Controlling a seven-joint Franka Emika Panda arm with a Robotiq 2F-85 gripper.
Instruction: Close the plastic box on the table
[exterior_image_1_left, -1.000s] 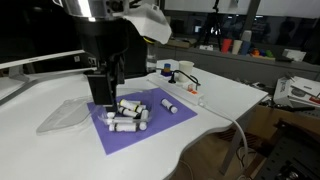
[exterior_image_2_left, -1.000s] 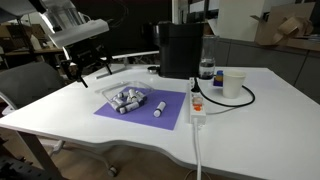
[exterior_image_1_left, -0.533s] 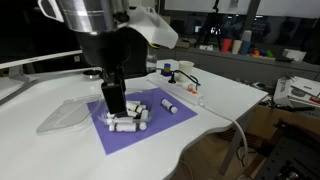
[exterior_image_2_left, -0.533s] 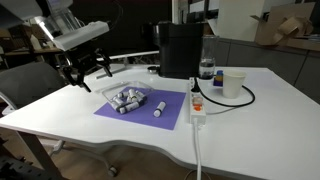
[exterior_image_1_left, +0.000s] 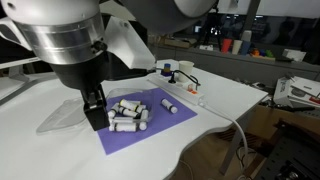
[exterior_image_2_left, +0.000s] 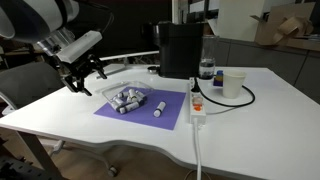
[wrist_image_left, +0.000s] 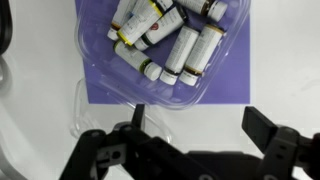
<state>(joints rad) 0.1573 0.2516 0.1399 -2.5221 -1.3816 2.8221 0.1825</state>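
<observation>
The plastic box (exterior_image_1_left: 128, 113) is a clear shallow tray holding several white tubes, standing on a purple mat (exterior_image_1_left: 150, 128) on the white table (exterior_image_1_left: 215, 95). Its clear lid (exterior_image_1_left: 58, 116) lies open and flat beside it. It also shows in an exterior view (exterior_image_2_left: 124, 97) and at the top of the wrist view (wrist_image_left: 165, 40), with the lid's edge (wrist_image_left: 105, 105) below it. My gripper (exterior_image_1_left: 95, 113) hangs low beside the box, over the hinge and lid side. In the wrist view (wrist_image_left: 200, 120) its fingers are spread wide with nothing between them.
A tall black machine (exterior_image_2_left: 180, 48) stands at the back of the table. A bottle (exterior_image_2_left: 207, 70), a white cup (exterior_image_2_left: 233, 82) and a power strip with cable (exterior_image_2_left: 197, 106) lie beside the mat. One loose tube (exterior_image_1_left: 170, 105) lies on the mat.
My gripper has moved down and off the box toward the open lid side. The box, lid and tubes have not moved.
</observation>
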